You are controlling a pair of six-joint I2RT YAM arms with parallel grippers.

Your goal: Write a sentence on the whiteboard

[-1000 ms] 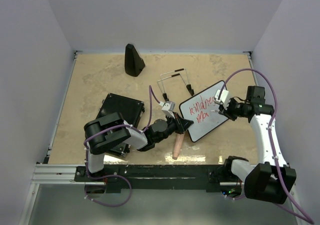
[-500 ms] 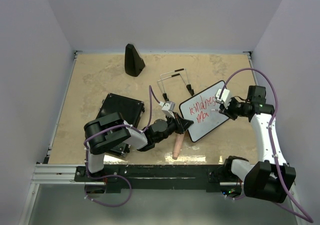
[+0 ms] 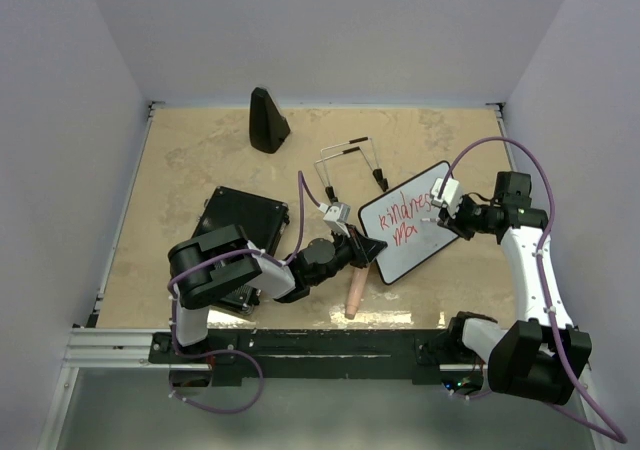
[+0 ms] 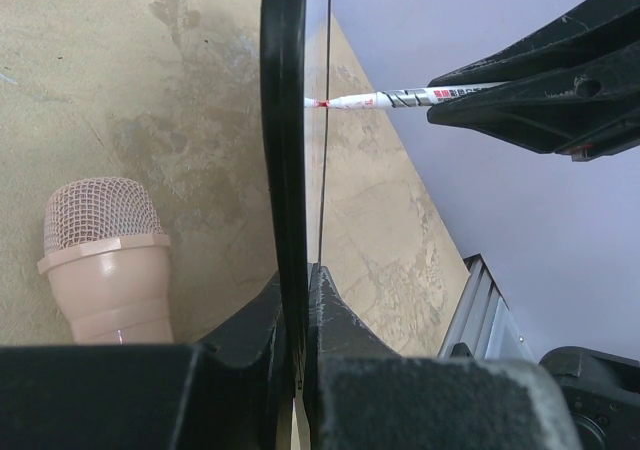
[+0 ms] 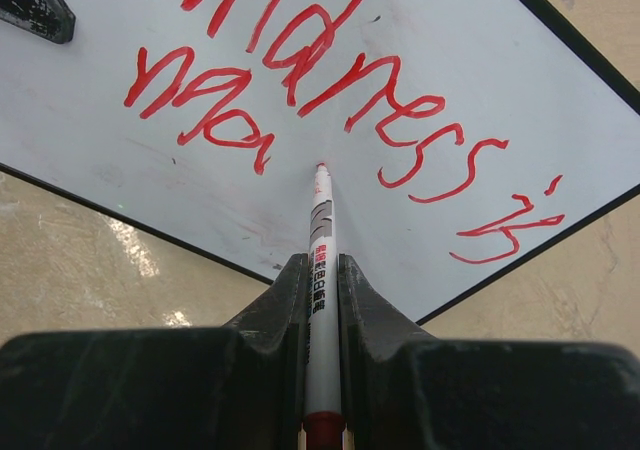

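- A sand-coloured bench (image 3: 200, 170) stands between pale walls on three sides, and the two arms reach in from its near edge
- The whiteboard (image 3: 410, 225) is to the right of the middle of the bench, turned at an angle, between the two arms
- Its wire stand legs (image 3: 345, 158) show just behind it; I cannot tell if they are joined to it
- The left tool (image 4: 296, 305) is closed tight on the near-left edge of the board; in the left wrist view the black frame runs straight out from between the jaws
- The right tool (image 5: 320, 270) is clamped on a red marker (image 5: 321, 232), whose tip touches the white surface just after the last red letter
- The red writing (image 5: 330, 100) has an upper line that reads about like "kindness is" and a second line of only a few letters
- In my judgement the step in hand is the writing itself, in the middle of the second line, and the sentence seems not finished
- The next move calls for short, light strokes further along that line with even pressure, while the left tool does not let the board turn or slide
- A black ribbed case (image 3: 245, 225) lies under the left arm, a black cone (image 3: 267, 120) stands at the far side, and a pink microphone-shaped thing (image 3: 354, 295) lies just beside the left tool
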